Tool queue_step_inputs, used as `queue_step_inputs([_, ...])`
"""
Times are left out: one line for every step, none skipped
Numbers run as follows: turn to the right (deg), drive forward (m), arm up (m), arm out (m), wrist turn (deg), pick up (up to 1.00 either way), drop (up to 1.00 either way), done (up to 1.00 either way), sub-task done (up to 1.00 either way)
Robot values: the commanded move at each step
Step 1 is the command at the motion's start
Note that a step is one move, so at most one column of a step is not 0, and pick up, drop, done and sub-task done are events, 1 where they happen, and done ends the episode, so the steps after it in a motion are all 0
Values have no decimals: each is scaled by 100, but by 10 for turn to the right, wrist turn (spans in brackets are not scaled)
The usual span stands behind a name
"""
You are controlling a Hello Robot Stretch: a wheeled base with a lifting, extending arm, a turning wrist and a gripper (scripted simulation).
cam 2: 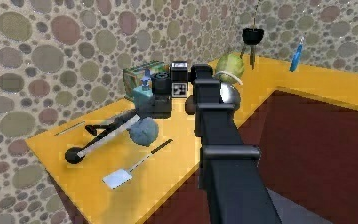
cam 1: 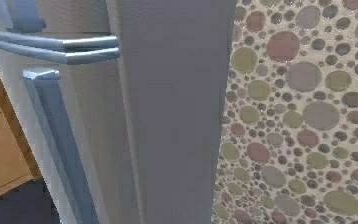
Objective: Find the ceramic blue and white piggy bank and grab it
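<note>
The arm [cam 2: 222, 150] reaches over an orange bench [cam 2: 57, 140] set against a pebble-patterned wall [cam 2: 47, 50]. Its pincer [cam 2: 150, 104] sits among a crowd of things lying on the bench, so I cannot tell whether it grips anything. Close by it are a small teal object [cam 2: 141, 96] and, nearer the front edge, a rounded blue-grey lump [cam 2: 144, 131] (possibly the piggy bank, though too blobby to be sure). A long dark utensil [cam 2: 97, 140] lies right beside that lump, and a white spatula [cam 2: 120, 179] lies near the bench's front edge. Farther back stand a glass container [cam 2: 137, 75] and a round green thing [cam 2: 230, 67]. Ahead, a grey fridge [cam 1: 167, 110] stands very close.
</note>
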Motion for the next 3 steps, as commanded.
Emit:
queue_step_inputs([0, 0, 0, 0, 450, 0, 0, 0, 0])
queue_step_inputs([0, 0, 0, 0, 180, 0, 0, 0, 0])
queue_step_inputs([0, 0, -8, 0, 0, 0, 0, 0, 0])
